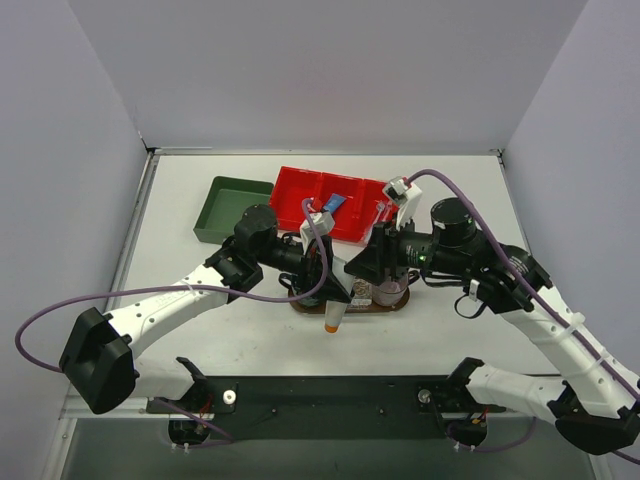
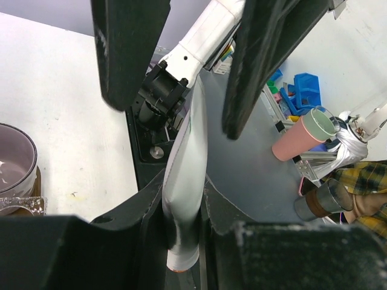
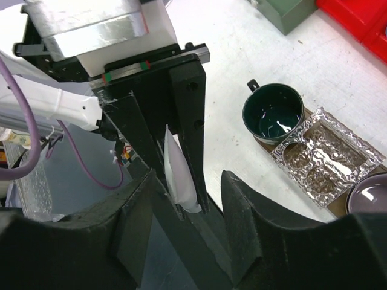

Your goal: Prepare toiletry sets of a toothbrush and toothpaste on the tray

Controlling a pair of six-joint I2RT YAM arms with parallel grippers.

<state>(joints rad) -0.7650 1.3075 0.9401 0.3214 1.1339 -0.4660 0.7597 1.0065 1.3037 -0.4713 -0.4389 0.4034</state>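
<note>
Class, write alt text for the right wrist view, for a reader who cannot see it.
A white toothpaste tube is pinched in the left claw, framed by the open right claw. Beyond them, a dark green mug stands upright beside a crinkled foil dish.

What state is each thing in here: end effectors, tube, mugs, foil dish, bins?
left end effector: shut on the toothpaste tube
right end effector: open, fingers either side of the tube
toothpaste tube: held off the table, orange end down
green mug: upright, empty
pink mug: upright, partly out of view
foil dish: empty, between the mugs
red bin: blue item in its middle compartment
green box: lidless
</note>
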